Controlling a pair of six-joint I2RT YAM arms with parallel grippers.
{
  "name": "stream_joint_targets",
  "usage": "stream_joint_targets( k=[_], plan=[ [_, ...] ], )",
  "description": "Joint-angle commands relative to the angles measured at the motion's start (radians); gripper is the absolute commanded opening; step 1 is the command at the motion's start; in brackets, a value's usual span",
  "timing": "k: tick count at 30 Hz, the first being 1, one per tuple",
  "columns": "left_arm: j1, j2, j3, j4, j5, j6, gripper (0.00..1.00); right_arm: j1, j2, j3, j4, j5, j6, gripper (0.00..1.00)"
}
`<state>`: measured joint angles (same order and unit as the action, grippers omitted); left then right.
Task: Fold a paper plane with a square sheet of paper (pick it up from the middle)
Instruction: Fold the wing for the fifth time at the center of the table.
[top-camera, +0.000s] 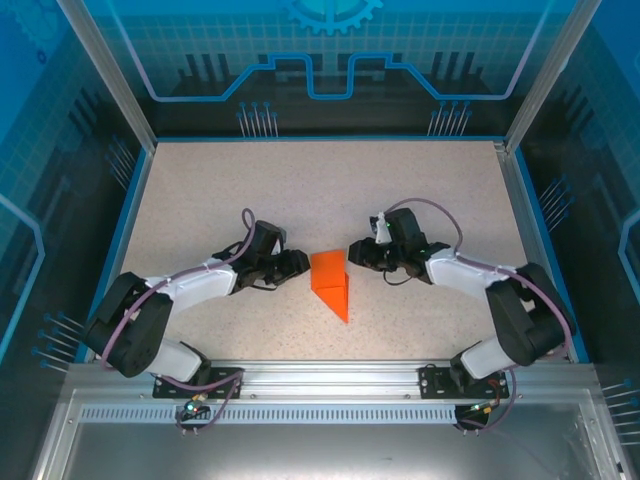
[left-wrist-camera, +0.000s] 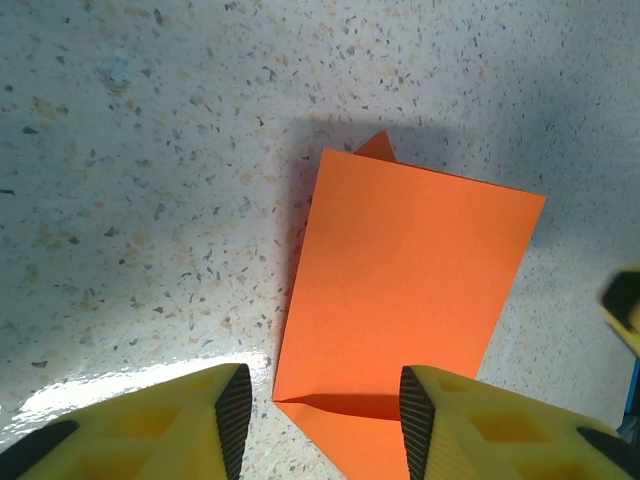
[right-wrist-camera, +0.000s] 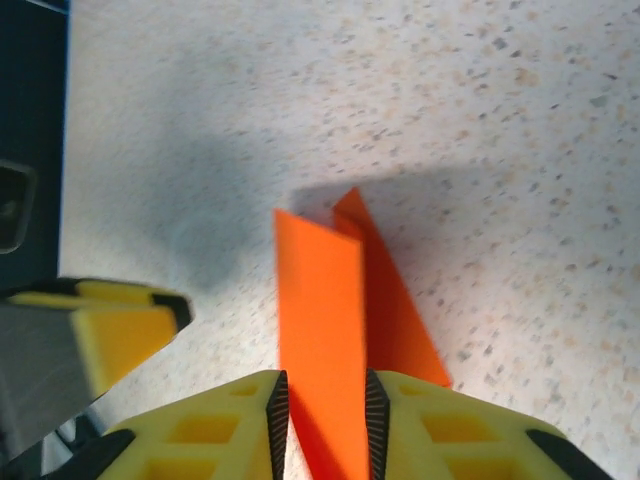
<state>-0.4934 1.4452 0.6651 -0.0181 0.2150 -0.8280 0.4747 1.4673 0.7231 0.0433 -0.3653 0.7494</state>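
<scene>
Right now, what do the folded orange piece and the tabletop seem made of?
Folded orange piece: thin matte paper, going by its sharp creases and flat colour. Tabletop: hard speckled surface, perhaps laminate or stone composite; a glare patch suggests slight sheen.

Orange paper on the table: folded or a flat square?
Folded. The orange paper is a narrow pointed wedge from above, not a square, and both wrist views show overlapping layers with a crease.

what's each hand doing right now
left hand: open, just left of the orange paper
right hand: narrow gap just right of the paper, not holding it
</scene>
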Motion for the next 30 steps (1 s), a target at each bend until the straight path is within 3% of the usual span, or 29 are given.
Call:
stream_joint_targets(
  k=[1, 5, 11, 20, 30],
  plan=[
    [0.007, -0.022, 0.02, -0.02, 0.022, 0.031, 0.46, -0.001, -0.067, -0.02, -0.099, -0.119, -0.121, 0.24],
    [0.008, -0.022, 0.01, 0.02, 0.017, -0.011, 0.47, 0.074, -0.086, 0.002, -0.167, -0.132, -0.142, 0.15],
    [0.007, -0.007, 0.003, 0.046, 0.02, -0.044, 0.47, 0.208, 0.034, 0.077, -0.199, -0.063, -0.125, 0.11],
    [0.007, -0.01, -0.003, 0.041, 0.035, -0.046, 0.48, 0.164, 0.171, 0.059, -0.109, -0.115, -0.084, 0.1],
    [0.003, 0.021, 0.009, 0.063, 0.066, -0.049, 0.48, 0.085, 0.192, -0.027, -0.011, -0.156, -0.06, 0.1]
  ],
)
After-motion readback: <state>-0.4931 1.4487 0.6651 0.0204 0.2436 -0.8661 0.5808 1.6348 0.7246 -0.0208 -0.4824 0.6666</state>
